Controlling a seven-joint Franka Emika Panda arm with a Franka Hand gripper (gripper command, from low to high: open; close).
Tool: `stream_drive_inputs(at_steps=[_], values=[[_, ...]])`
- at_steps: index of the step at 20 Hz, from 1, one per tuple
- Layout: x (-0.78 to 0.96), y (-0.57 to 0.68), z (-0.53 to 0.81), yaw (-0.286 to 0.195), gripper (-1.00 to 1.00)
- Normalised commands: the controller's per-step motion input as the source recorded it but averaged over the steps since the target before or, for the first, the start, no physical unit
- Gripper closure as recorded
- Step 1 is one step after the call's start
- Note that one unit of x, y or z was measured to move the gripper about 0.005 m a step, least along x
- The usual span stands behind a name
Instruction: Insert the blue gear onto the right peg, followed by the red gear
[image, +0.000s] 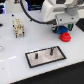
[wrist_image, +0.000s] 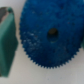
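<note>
Spreading across the exterior view, the white table (image: 12, 52) carries the grey black-framed plate (image: 46, 56) at lower centre, two dark posts upright on it. Upper right, the gripper (image: 64, 28) hangs over the blue gear; finger state unclear. Filling the wrist view, the blue gear (wrist_image: 50, 34) lies beside a green gripper finger (wrist_image: 7, 37)

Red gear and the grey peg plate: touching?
Apart. The exterior view shows the red gear beyond the plate, with a strip of bare white table plainly visible between the two.
</note>
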Motion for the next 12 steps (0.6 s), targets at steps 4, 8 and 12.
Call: stream_drive_inputs(at_steps=[4, 8, 12], values=[[-0.13, -0.07, 0.08, 0.0, 1.0], [0.11, -0.08, 0.34, 0.0, 1.0], [0.21, -0.16, 0.4, 0.0, 1.0]])
